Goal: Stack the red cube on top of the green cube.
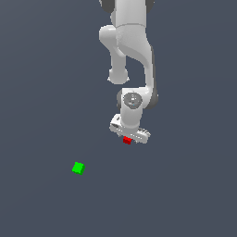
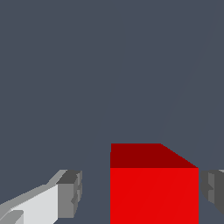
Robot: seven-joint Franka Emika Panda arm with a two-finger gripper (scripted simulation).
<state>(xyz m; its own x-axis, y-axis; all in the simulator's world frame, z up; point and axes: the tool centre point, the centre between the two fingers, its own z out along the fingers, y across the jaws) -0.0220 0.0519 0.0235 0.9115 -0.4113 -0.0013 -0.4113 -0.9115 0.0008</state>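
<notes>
The red cube (image 1: 127,140) lies on the dark grey floor right under my white gripper (image 1: 129,135). In the wrist view the red cube (image 2: 153,188) sits between the two fingers of my gripper (image 2: 141,193). One grey finger pad (image 2: 71,194) stands apart from the cube with a clear gap. The other pad (image 2: 213,192) is very close to the cube's opposite side. The gripper is open around the cube. The green cube (image 1: 78,168) lies on the floor, well off toward the exterior view's left and nearer the camera. It is out of the wrist view.
The flat dark grey floor (image 1: 185,194) spreads all around. The white arm (image 1: 132,51) rises from the gripper toward the top of the exterior view.
</notes>
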